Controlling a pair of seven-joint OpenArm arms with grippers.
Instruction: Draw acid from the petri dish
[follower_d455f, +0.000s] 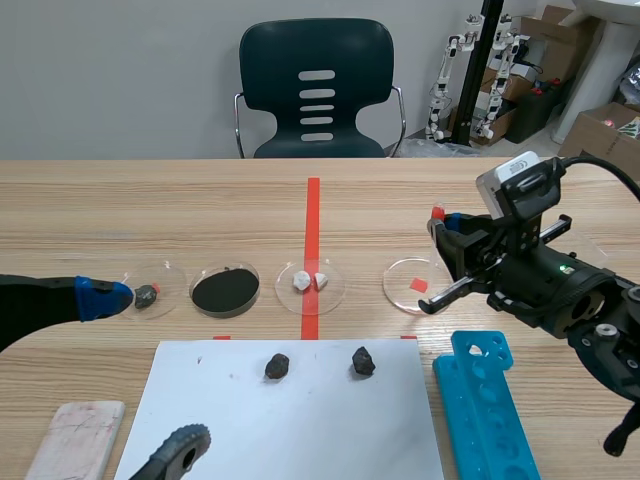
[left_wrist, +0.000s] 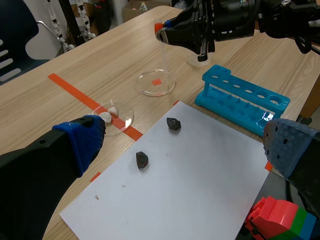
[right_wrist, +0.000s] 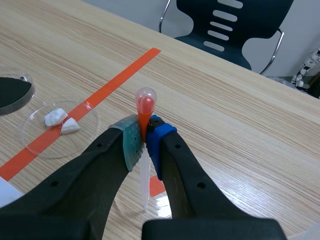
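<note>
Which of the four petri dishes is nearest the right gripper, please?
The rightmost dish, clear with a red square, lying under the dropper in the right gripper.

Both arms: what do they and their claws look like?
Both are black. The right arm carries a pale grey camera box, a looping black cable and a small green light. The right claw has thick black fingers, one grey-green dotted pad, one blue dotted pad. The left claw shows blue dotted pads.
</note>
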